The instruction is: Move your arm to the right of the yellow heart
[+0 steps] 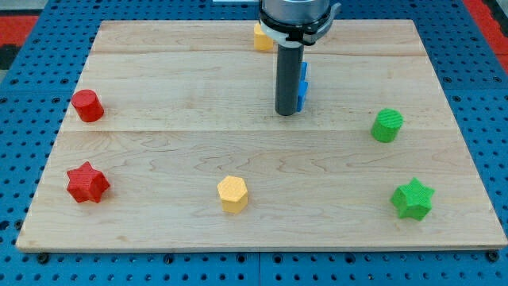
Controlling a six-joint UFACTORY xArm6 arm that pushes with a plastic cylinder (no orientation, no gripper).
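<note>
Scanning from the bench's point(159, 79) left edge: a red cylinder point(87, 106) sits near that edge about midway up, and a red star point(87, 183) lies below it toward the lower-left corner; both are well apart from any likely path. A yellow hexagonal block point(232, 194) rests near the bottom edge, left of centre, and could be mistaken for the target, which would send the arm the wrong way. The yellow heart point(262, 37) is at the top edge, just left of the arm's body and partly hidden by it, so its shape is hard to confirm. The end effector is a plain rod with no jaws, holding nothing; my tip point(286, 114) stands on the bench near the centre, below and slightly right of the heart. A blue block point(302, 86), shape unclear, sits just beside the rod on its right, possibly touching. Judged risks: sliding up toward the spot right of the heart could drag or shove that blue block along, or drive it into the heart and off the top edge. Drifting left would nudge the heart itself. The green cylinder point(387, 125) and green star point(412, 199) near the right edge look safely clear.
</note>
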